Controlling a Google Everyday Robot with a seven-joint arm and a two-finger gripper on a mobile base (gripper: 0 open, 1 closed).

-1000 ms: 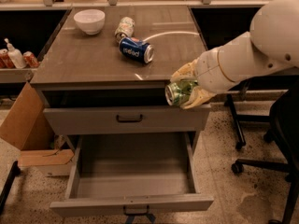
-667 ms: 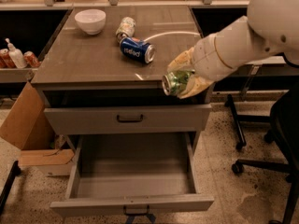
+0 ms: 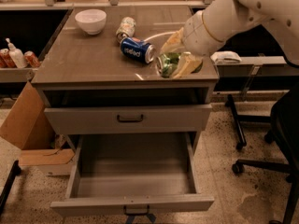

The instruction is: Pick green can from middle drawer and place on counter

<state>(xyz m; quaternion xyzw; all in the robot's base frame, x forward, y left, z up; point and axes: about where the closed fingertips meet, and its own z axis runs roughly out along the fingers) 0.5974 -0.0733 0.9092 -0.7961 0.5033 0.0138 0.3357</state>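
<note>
My gripper [image 3: 178,59] is shut on the green can [image 3: 167,64] and holds it on its side just above the front right part of the counter [image 3: 88,62]. The can's silver end faces left. The pale fingers [image 3: 186,65] wrap around its right half. The white arm comes in from the upper right. Below the counter, the middle drawer [image 3: 133,203] is pulled out and open, with a bare grey floor. A closed drawer [image 3: 130,119] with a dark handle sits above it.
A blue can [image 3: 136,50] lies on the counter just left of the green can. A pale can [image 3: 125,28] and a white bowl [image 3: 91,21] lie further back. A cardboard box [image 3: 25,120] stands at the left and an office chair [image 3: 280,139] at the right.
The gripper has carried the green can up and to the left, from beside the counter's front right edge to over the counter top.
</note>
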